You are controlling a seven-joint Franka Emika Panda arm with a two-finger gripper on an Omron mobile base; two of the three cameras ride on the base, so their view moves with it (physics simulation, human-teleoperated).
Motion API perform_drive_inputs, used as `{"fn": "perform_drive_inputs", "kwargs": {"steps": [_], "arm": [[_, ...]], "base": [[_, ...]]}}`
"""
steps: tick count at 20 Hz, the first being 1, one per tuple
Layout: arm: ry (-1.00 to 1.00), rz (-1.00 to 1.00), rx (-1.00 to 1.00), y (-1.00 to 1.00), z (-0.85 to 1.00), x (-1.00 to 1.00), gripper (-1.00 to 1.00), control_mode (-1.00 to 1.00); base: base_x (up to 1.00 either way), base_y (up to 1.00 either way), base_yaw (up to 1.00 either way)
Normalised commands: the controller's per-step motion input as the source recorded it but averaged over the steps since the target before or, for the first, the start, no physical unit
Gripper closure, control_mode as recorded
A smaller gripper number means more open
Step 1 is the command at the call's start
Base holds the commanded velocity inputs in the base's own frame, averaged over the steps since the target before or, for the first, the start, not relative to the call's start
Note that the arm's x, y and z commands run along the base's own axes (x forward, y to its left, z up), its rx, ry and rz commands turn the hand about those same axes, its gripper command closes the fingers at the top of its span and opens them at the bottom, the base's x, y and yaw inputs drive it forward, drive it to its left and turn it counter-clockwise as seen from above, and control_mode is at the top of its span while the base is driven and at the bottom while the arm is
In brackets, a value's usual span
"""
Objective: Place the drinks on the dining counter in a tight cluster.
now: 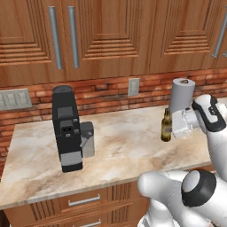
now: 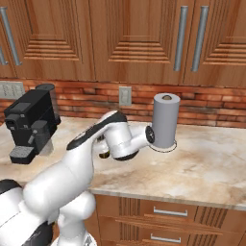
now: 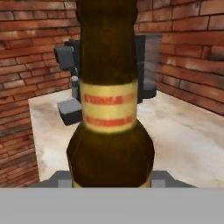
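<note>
Standing upright on the marble counter, the brown bottle has its long axis vertical, neck and cap pointing up toward the wall cabinets and its base resting on the stone. It sits near the middle of the counter, just in front of the grey paper-towel roll and well apart from the black coffee machine at the left. The gripper comes in level from the right, with the white hand pressed against the bottle's side, and the jaws are pinching the bottle around its upper body. In the hand view the bottle looms close, dark brown glass with a pale yellow neck label bearing red bands; the neck runs toward the top of that view and the wide shoulder swells near the bottom, where the edge of a second yellow label shows. Behind it there stand the coffee machine and the brick wall. In the right base view the arm covers most of the bottle, and a small dark part of its base shows under the wrist, near the towel roll and the counter's middle. A wall outlet sits in the brick above.
</note>
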Motion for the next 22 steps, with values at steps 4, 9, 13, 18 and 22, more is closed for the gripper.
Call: {"fn": "perform_drive_inputs", "kwargs": {"steps": [4,9,13,18,22], "arm": [[0.42,-0.21,-0.18,0.0,0.36,-0.49,1.0,-1.0],[0.16,-0.32,-0.05,0.05,0.18,-0.8,1.0,-1.0],[-0.03,-0.29,-0.01,0.06,0.46,-1.0,1.0,-1.0],[-0.03,-0.27,-0.07,0.28,0.81,-0.8,1.0,-1.0],[0.0,-0.1,-0.09,0.21,0.92,-0.66,1.0,-1.0]], "base": [[0.0,0.0,0.0],[0.0,0.0,0.0],[0.0,0.0,0.0],[0.0,0.0,0.0],[0.0,0.0,0.0]]}}
